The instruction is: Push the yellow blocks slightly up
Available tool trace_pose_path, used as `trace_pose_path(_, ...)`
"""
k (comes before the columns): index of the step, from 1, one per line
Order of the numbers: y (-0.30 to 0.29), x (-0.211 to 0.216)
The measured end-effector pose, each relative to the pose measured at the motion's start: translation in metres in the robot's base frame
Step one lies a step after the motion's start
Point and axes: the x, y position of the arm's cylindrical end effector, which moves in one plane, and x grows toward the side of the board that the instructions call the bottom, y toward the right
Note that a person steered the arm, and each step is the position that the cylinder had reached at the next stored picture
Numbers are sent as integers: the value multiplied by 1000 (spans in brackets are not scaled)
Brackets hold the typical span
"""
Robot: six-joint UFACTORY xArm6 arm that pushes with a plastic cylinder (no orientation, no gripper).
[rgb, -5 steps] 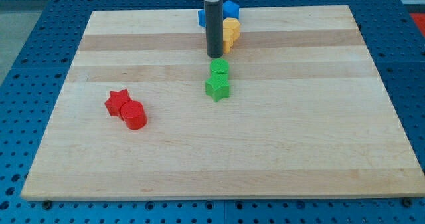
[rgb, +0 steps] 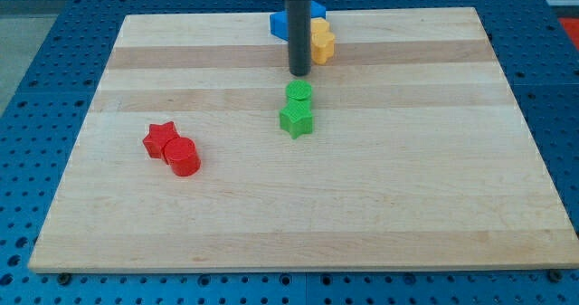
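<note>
One pale wooden surface (rgb: 380, 205) lies on a blue pegboard bench (rgb: 54, 61); no writing is legible. The tool is a plain rod without jaws; my tip (rgb: 298, 73) stands just left of the yellow blocks (rgb: 322, 42), near the top edge beside the blue blocks (rgb: 279, 23). Since the earlier frame, tip and yellow blocks have shifted toward the view's top right. Green blocks (rgb: 297, 108) and red blocks (rgb: 172, 147) are unchanged.

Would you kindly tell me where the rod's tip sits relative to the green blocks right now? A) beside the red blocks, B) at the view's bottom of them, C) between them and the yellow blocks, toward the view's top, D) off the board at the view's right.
C: my tip sits just above the green blocks in the view, with the yellow blocks beside the rod toward the view's top right.
</note>
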Motion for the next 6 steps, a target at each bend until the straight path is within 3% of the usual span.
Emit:
trace_pose_path(1, 28, 15)
trace_pose_path(4, 31, -31)
trace_pose_path(6, 30, -38)
